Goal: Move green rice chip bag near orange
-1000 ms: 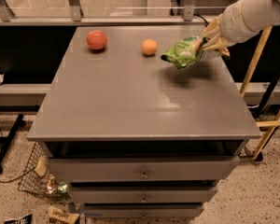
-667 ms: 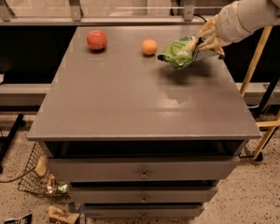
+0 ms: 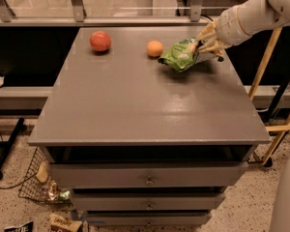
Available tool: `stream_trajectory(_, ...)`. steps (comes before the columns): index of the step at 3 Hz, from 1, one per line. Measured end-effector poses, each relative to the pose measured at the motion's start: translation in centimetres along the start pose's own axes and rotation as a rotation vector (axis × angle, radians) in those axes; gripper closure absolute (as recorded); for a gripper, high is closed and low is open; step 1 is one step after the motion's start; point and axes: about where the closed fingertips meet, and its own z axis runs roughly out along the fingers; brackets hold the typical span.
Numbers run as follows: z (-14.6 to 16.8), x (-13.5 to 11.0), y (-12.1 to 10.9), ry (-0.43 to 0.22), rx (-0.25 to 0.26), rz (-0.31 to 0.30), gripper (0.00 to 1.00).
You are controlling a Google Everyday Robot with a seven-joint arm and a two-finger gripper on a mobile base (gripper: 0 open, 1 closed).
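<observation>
The green rice chip bag [image 3: 180, 55] hangs crumpled just above the far right part of the grey table top [image 3: 150, 105]. My gripper [image 3: 202, 43] comes in from the right on a white arm and is shut on the bag's right end. The orange [image 3: 154, 48], small and light orange, sits on the table just left of the bag, a short gap apart.
A larger red-orange round fruit [image 3: 100, 41] sits at the far left of the table. Drawers [image 3: 149, 180] run below the table front. A wire basket with wrappers [image 3: 42, 185] lies on the floor at the lower left. A wooden stand [image 3: 270, 81] is at the right.
My gripper has carried the bag a little to the left and slightly down, closer to the orange. The two fruits have not moved.
</observation>
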Motion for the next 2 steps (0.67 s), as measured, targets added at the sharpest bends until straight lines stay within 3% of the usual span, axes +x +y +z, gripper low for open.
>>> stream_trajectory(1, 0.97, 0.30, -0.14, -0.015, -0.003, 0.006, 1.00)
stream_trajectory(2, 1.31, 0.20, -0.06, -0.018, -0.007, 0.005, 0.82)
